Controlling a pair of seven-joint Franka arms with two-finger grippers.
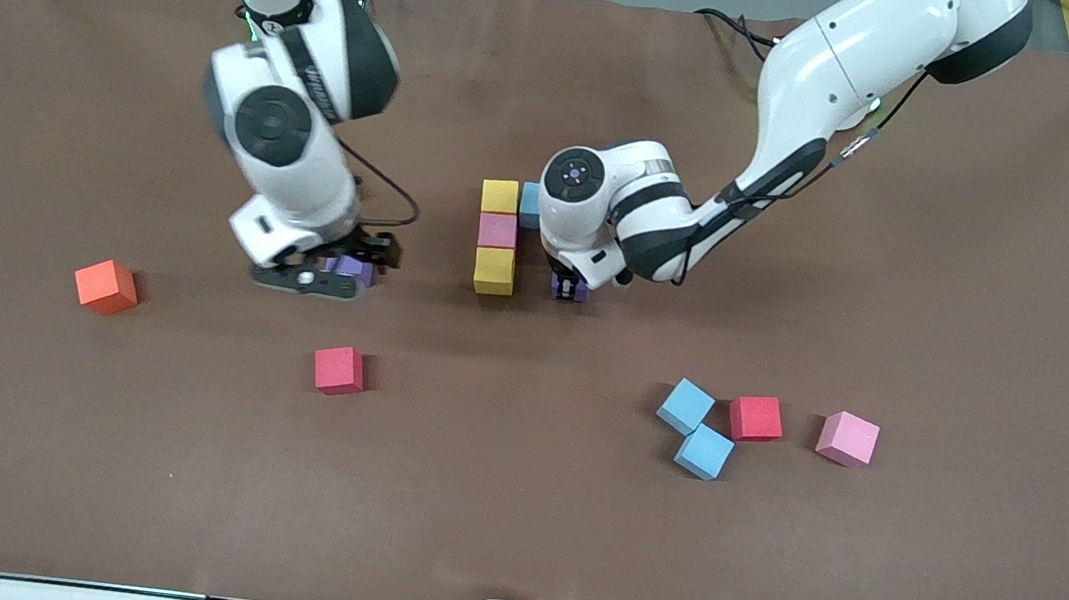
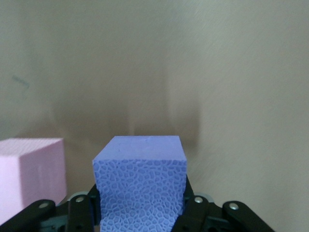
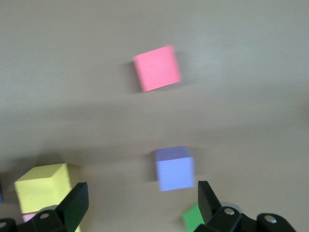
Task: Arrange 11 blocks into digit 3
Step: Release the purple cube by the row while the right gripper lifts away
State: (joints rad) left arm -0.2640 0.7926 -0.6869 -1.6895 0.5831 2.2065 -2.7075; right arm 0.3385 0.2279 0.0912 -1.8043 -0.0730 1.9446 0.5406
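Note:
A column of blocks, yellow [image 1: 500,196], pink [image 1: 498,230] and yellow [image 1: 495,270], stands mid-table with a light blue block [image 1: 530,205] touching its farthest cube. My left gripper [image 1: 571,289] is shut on a purple block [image 2: 140,179], low beside the nearest yellow cube; the pink block [image 2: 29,179] shows beside it. My right gripper [image 1: 326,274] hangs open over another purple block [image 3: 175,168], which lies off-centre, close to one fingertip [image 3: 207,195]. Loose blocks lie nearer the camera: red [image 1: 339,369], two light blue [image 1: 686,405] [image 1: 706,450], red [image 1: 756,418], pink [image 1: 848,437].
An orange cube [image 1: 105,286] sits toward the right arm's end of the table. A green cube [image 3: 195,216] lies by the right gripper's purple block; the right arm hides it in the front view. The brown mat [image 1: 507,539] is bare nearest the camera.

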